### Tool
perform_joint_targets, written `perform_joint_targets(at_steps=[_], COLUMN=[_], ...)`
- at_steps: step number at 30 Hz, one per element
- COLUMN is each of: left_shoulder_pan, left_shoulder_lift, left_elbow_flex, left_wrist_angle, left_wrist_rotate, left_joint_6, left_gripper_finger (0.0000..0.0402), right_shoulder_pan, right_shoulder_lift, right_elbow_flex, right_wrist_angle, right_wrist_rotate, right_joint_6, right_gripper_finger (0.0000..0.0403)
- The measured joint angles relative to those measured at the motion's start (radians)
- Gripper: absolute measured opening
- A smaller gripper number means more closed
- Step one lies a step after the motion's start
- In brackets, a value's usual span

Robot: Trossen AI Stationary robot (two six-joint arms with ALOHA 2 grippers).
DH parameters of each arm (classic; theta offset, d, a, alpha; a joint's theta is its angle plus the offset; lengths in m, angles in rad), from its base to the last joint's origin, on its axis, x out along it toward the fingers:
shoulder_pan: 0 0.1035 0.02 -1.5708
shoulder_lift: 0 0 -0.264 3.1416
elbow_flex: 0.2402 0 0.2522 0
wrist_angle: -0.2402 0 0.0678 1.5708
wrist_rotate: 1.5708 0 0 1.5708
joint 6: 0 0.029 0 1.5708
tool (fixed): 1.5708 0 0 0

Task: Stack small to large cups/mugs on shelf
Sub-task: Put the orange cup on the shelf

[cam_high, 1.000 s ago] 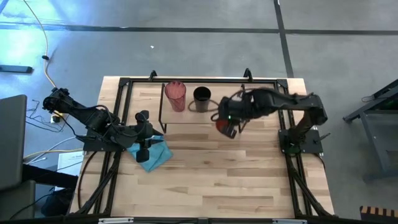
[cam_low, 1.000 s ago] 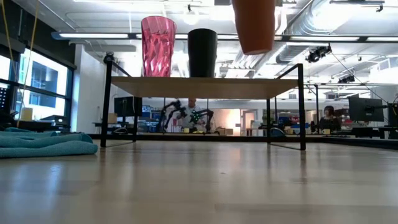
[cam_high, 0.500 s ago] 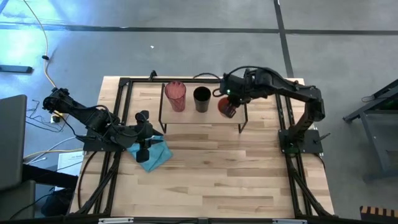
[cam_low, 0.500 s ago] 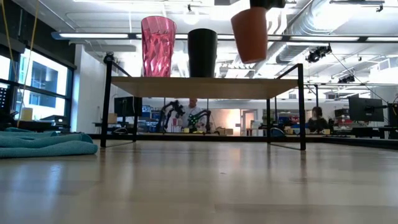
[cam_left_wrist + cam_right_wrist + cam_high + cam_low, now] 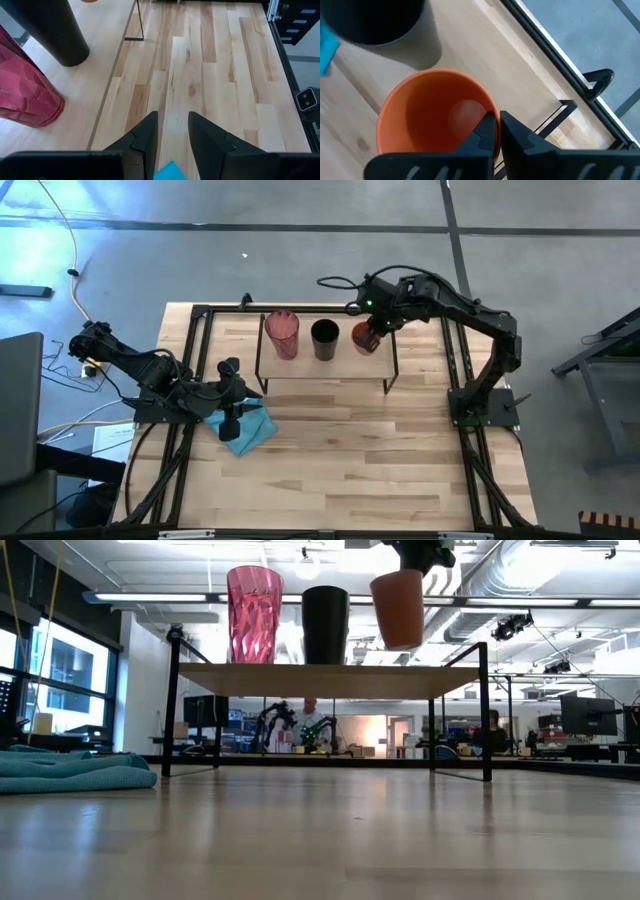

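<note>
On the shelf [image 5: 300, 368] stand the tall pink tumbler [image 5: 282, 333] and the black cup [image 5: 324, 338], each on its base, also seen as tumbler [image 5: 254, 615] and black cup [image 5: 325, 625]. My right gripper [image 5: 372, 325] is shut on the short red-orange cup [image 5: 365, 340], which hangs over the shelf's right part, right of the black cup. My left gripper [image 5: 172, 132] stands open and bare over the teal cloth [image 5: 250, 430], near the shelf's left end. My right gripper holds the red-orange cup by its rim [image 5: 489, 107], one finger inside the cup and one outside. The fingers come from above, slanting down. The cup [image 5: 398, 608] hangs mouth up, slightly tilted, its base a little above the shelf top [image 5: 330, 680].
The teal cloth [image 5: 70, 770] lies bunched on the table left of the shelf. The table's black frame rails [image 5: 455, 350] run along its edges. Bare wood [image 5: 340, 460] spreads in front of the shelf. People and desks show in the room beyond.
My right gripper has carried the red-orange cup toward the table's far edge, from in front of the shelf's right end to above the shelf beside the black cup, rolling a little on the way. The left arm has kept still.
</note>
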Motion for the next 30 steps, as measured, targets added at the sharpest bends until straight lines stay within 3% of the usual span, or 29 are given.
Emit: perform_joint_targets(at_steps=[12, 23, 30], left_shoulder_pan=[0.0, 0.0, 0.0], left_shoulder_lift=[0.0, 0.0, -0.005], left_elbow_flex=[0.0, 0.0, 0.0], left_wrist_angle=[0.0, 0.0, 0.0], left_wrist_rotate=[-0.025, -0.034, -0.033], left_joint_6=[0.0, -0.008, -0.011], left_gripper_finger=[0.0097, 0.0097, 0.0097], right_shoulder_pan=[-0.04, -0.04, -0.039], right_shoulder_lift=[-0.002, -0.075, -0.206], right_elbow_flex=[-0.061, -0.276, -0.464], right_wrist_angle=[0.071, 0.217, 0.353], right_wrist_rotate=[-0.03, -0.048, -0.046], right_joint_6=[-0.004, 0.021, 0.077], right_gripper_finger=[0.0, 0.0, 0.0])
